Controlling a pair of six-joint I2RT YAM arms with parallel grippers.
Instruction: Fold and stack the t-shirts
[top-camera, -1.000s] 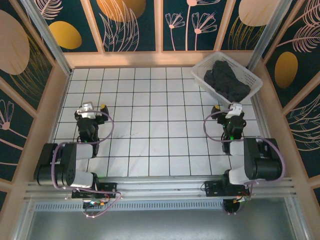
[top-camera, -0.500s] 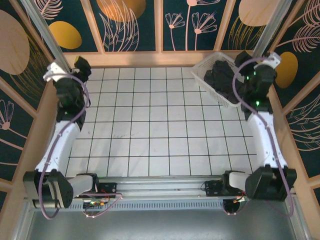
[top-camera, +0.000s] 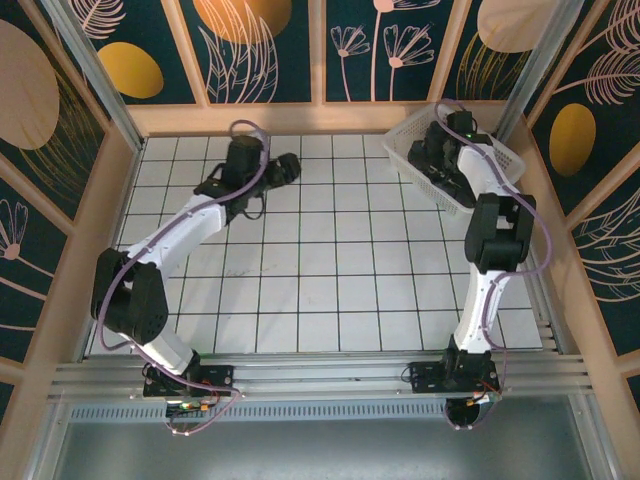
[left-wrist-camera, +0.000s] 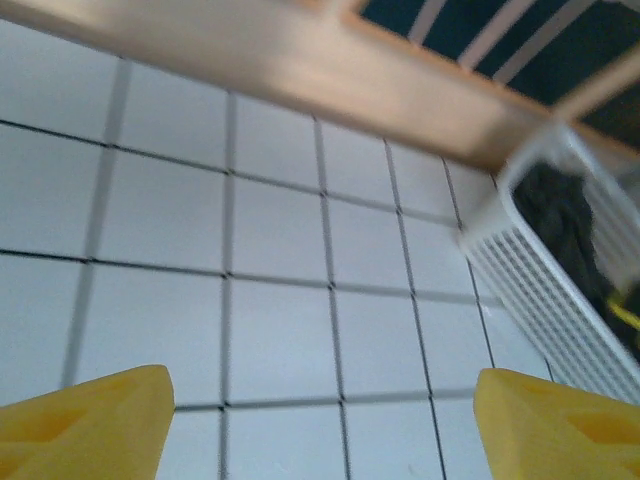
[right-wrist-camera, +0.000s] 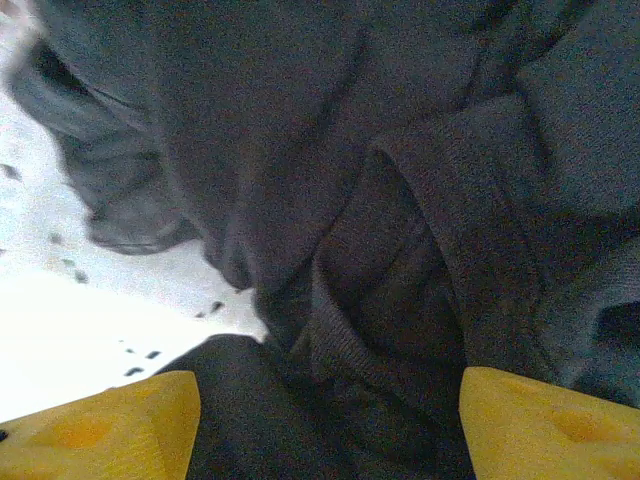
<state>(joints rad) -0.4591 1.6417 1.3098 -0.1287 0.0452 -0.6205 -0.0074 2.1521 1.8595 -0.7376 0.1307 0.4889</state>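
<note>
Hovering open over the crumpled t-shirts (right-wrist-camera: 300, 150) in the far-right basket (left-wrist-camera: 540, 290), our right end effector (right-wrist-camera: 325, 425) could pinch two shirts together or drag the basket. Our left end effector (left-wrist-camera: 320, 430) hangs open, empty, above the tabletop (left-wrist-camera: 280, 220).

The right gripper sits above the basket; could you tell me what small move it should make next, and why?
Probably lower the right gripper slightly and close on the raised fold of the t-shirts: its jaws stand open just above the crumpled dark cloth in the basket, holding nothing.
</note>
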